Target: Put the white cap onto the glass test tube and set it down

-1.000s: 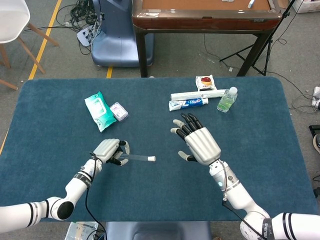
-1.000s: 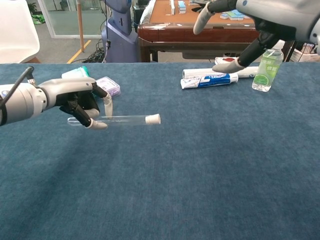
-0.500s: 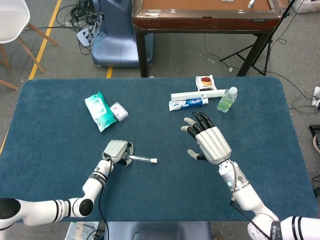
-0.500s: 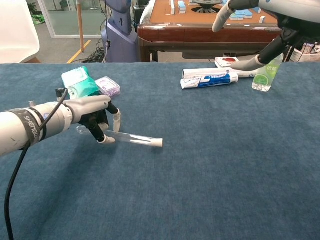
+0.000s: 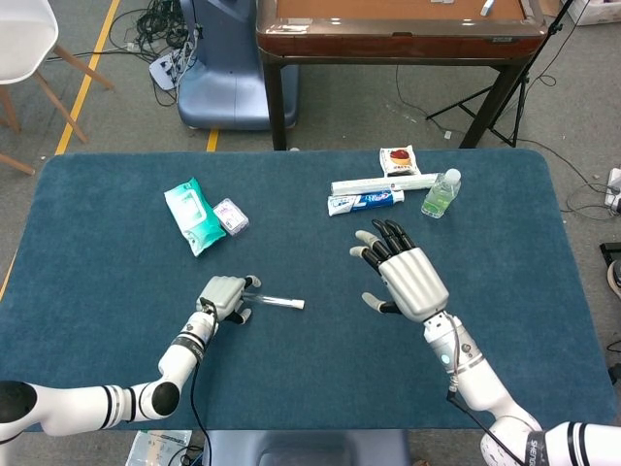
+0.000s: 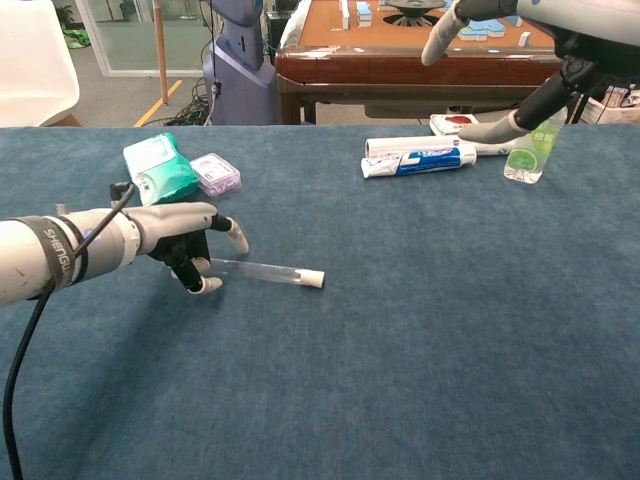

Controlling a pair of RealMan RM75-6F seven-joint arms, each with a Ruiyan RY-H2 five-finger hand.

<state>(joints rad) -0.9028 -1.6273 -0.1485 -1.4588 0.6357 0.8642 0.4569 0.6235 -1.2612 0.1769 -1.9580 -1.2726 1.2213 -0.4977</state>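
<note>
Grey fingers point(image 6: 200, 285) of the left hand point(image 6: 178, 243) loosely spread around the closed end of the glass test tube point(image 6: 262, 271), which lies on the blue desk point(image 6: 420, 340) with its white cap point(image 6: 313, 279) on; whether they touch it is unclear. Right hand point(image 5: 406, 280) hovers with its fingers spread, holding nothing

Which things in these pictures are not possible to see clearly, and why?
- Closed end of the test tube: chest view, hidden behind the left hand, so contact is unclear.
- Right hand: cut off by the top edge in chest view.
- Print on the toothpaste tube and green wipes pack: head view, too small.
</note>
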